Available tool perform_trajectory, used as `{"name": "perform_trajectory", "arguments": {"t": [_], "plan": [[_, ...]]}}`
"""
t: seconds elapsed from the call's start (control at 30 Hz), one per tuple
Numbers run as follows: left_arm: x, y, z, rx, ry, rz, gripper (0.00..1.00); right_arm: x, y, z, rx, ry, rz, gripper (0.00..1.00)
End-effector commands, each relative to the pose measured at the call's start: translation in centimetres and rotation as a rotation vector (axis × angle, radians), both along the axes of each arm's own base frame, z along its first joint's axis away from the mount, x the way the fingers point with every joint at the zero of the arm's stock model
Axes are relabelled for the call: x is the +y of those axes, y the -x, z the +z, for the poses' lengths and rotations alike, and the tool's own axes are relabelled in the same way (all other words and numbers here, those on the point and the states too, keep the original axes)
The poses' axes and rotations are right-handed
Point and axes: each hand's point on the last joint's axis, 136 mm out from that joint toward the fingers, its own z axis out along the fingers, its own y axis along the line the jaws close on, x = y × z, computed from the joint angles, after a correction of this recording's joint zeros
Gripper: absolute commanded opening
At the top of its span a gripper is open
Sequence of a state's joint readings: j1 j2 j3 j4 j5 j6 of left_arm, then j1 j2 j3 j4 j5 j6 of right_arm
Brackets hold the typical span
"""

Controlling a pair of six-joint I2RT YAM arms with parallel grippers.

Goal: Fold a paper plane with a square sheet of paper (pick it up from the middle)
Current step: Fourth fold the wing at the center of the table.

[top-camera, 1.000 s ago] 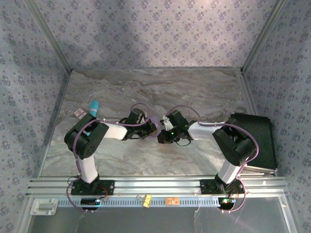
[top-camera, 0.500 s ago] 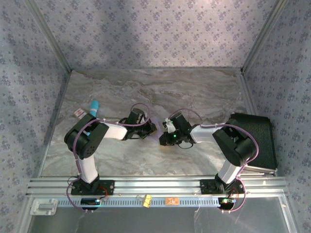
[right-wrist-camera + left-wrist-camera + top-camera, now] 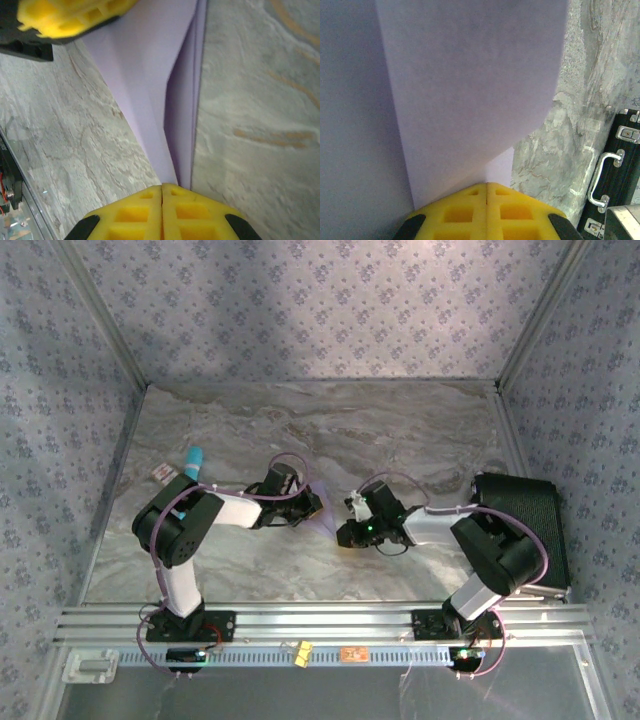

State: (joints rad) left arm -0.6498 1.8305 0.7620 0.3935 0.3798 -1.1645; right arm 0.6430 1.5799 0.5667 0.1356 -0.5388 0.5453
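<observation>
1. Showed, from above, the left gripper (image 3: 310,508) and the right gripper (image 3: 343,534) facing each other near the middle of the marble table (image 3: 300,430), with a pale strip of folded lavender paper (image 3: 327,523) between them.
2. Showed, in the left wrist view, the left gripper (image 3: 486,192) clenched, its 2 yellow pads (image 3: 457,215) pressed together on an edge of the folded lavender paper (image 3: 470,90).
3. Showed that paper rising away from the pads as a broad curved sheet, with a darker layer to the left of it.
4. Showed, in the right wrist view, the right gripper (image 3: 161,192) likewise clenched, gripping the narrow end of the folded lavender paper (image 3: 150,75) where its layers tapered to a point.
5. Showed a crease running the length of the paper, with 1 flap standing up slightly beside it.
6. Showed the left gripper's yellow pads (image 3: 70,17) at the wide end, upper left in that view.
7. Showed a black case (image 3: 525,530) at the table's right edge, its metal handle (image 3: 600,180) clear in the left wrist view.
8. Showed a teal cylinder (image 3: 194,458) behind the left arm.
</observation>
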Motion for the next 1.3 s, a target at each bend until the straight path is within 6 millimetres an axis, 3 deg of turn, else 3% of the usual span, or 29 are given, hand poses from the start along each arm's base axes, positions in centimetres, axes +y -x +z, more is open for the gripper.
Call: {"name": "perform_trajectory", "arguments": {"t": [0.0,0.07,0.23,0.37,0.57,0.9,1.27], "plan": [[2.6,1.2,-3.5,0.084,-0.106,0.035,0.04,-2.3,2.2,-1.6,0.082,0.08,-0.012,0.08],[2.5,1.2,-3.4,0.084,-0.103,0.034,0.04,-2.3,2.0,-0.9,0.069,0.066,-0.016,0.08],[2.4,1.2,-3.1,0.079,-0.098,0.033,0.04,-0.3,0.4,3.2,0.015,-0.044,-0.004,0.08],[2.5,1.2,-3.1,0.078,-0.098,0.034,0.04,1.0,-1.4,4.4,-0.01,-0.066,0.001,0.08],[2.4,1.2,-3.0,0.076,-0.095,0.033,0.04,2.5,-3.9,3.7,-0.016,-0.018,-0.013,0.08],[2.3,1.2,-2.9,0.071,-0.091,0.031,0.04,3.6,-5.7,2.2,-0.019,0.051,-0.034,0.08],[2.1,0.4,-0.9,0.004,-0.068,0.034,0.09,3.0,-4.6,0.2,0.034,0.06,-0.038,0.08]]}}
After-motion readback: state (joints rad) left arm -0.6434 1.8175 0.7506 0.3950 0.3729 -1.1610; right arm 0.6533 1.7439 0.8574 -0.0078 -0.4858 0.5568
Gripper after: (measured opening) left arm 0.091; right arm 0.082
